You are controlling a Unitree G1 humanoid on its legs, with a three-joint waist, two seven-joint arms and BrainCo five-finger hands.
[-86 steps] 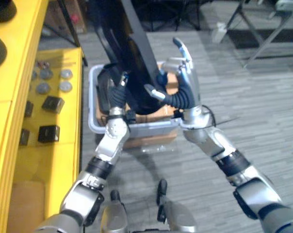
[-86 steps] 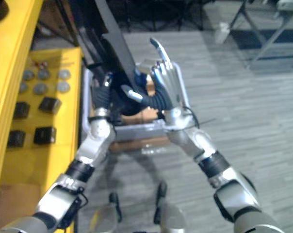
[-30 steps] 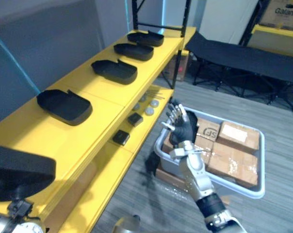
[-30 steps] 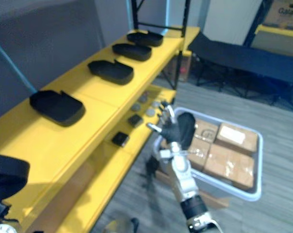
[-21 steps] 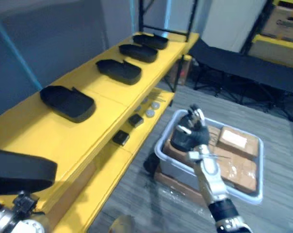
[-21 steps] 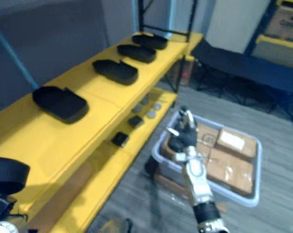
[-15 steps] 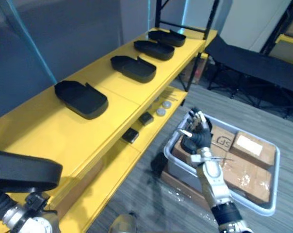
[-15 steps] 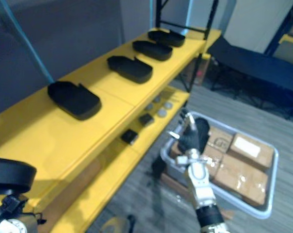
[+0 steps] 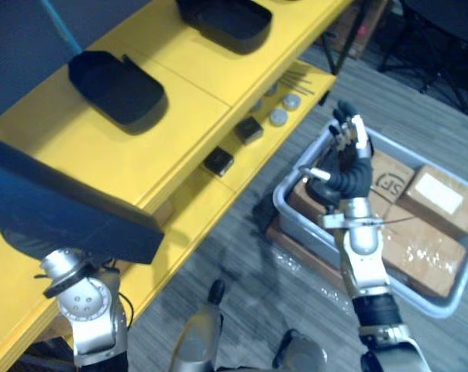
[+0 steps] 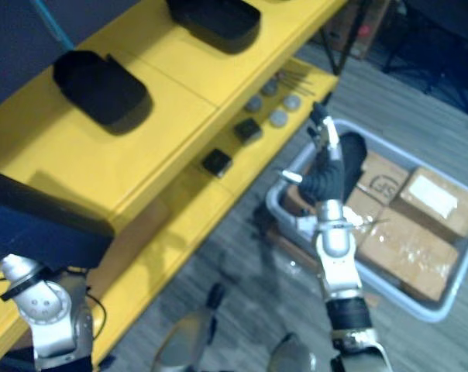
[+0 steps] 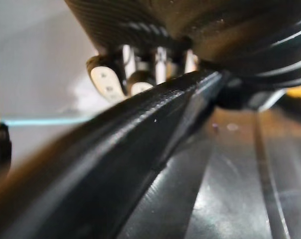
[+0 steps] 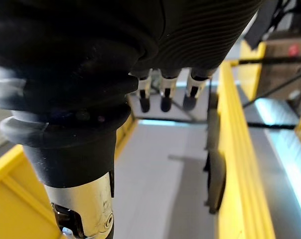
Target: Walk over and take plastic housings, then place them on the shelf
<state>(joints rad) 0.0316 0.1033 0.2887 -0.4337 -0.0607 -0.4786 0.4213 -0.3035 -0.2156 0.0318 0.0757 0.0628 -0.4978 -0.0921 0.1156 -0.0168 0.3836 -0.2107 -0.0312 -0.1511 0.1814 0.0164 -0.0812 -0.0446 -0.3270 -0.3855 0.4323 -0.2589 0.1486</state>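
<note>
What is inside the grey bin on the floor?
The grey bin holds several taped cardboard boxes. The right hand and its forearm cover part of the bin's near end, so what lies there cannot be seen.

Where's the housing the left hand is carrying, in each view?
Left eye view: held housing, lower left, overlapping the shelf's front edge.
Right eye view: lower left too.
Left wrist view: the dark rim slanting across the picture.
Shared landmark: the yellow shelf.

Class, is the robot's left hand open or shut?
Shut on the plastic housing: in its wrist view, the left hand has its fingers curled over the housing's rim.
</note>
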